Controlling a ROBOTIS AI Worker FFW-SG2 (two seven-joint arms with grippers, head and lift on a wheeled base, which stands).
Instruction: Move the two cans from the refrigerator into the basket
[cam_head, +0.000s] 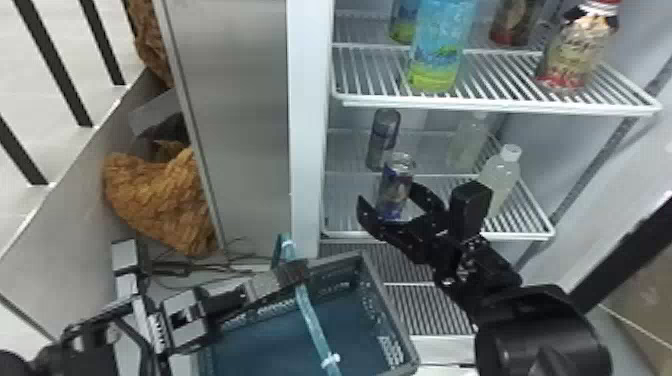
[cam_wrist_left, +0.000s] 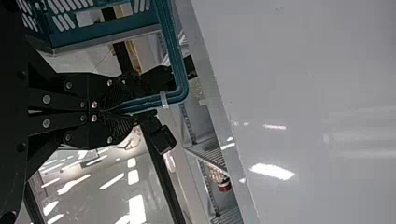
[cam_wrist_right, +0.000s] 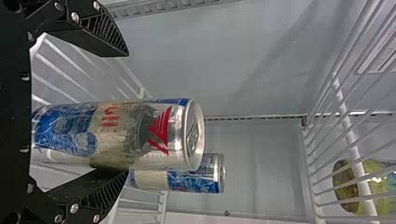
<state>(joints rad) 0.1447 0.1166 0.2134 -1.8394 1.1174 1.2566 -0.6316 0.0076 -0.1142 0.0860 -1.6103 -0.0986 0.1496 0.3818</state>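
Currently, we have both cans upright on a wire shelf inside the refrigerator, with the near can toward the front and the far can behind it, a little to the left in the head view. Our right tool reaches in around the near can, its fingers spread apart, one on either side. From the right wrist view, we see a gap between the upper finger and the can, while the lower finger lies right at the can's side; whether it touches, we cannot tell. Our left tool is closed on the teal handle of the basket, which we hold in front of the refrigerator, lower than the cans' shelf. To the right of the cans, on their shelf, we see two pale bottles, the front bottle with a white cap. On the shelf above stand more bottles, among them a blue and green bottle and a red-capped bottle.
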